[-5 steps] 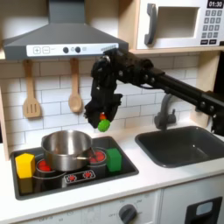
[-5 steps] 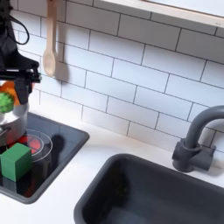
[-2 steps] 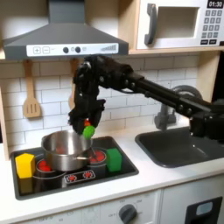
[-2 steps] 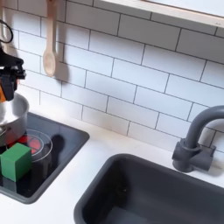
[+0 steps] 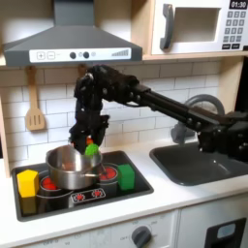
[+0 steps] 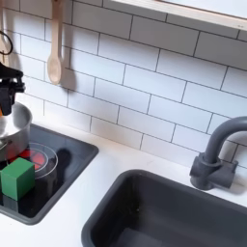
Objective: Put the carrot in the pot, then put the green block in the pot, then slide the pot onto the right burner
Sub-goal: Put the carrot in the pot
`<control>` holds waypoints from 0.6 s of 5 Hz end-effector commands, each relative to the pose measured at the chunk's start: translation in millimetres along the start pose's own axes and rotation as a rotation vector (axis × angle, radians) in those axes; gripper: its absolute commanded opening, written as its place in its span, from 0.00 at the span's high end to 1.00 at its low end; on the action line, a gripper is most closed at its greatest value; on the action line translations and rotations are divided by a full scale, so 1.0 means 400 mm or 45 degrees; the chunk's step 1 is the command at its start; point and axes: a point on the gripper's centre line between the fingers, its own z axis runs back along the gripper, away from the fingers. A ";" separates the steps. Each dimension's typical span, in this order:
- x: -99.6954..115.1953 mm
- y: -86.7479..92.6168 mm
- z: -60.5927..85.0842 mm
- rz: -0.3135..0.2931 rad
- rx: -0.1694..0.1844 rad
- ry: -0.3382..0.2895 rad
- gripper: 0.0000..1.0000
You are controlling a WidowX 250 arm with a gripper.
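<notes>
First exterior view: black gripper (image 5: 88, 141), clenching the orange toy carrot (image 5: 90, 149), has swung over the shiny steel pot (image 5: 74, 166), release imminent.

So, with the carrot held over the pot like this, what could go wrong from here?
1. The pincer holds the carrot near the pot's far rim, so a release here might bounce it off the rim onto the cooktop.
2. Going lower, the pincer might knock the pot toward the green block beside it.
</notes>
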 end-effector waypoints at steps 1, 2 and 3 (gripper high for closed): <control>0.009 0.012 -0.014 0.030 0.023 0.020 1.00; 0.002 0.020 -0.015 0.022 0.049 0.019 1.00; 0.000 0.029 -0.025 0.020 0.067 0.019 1.00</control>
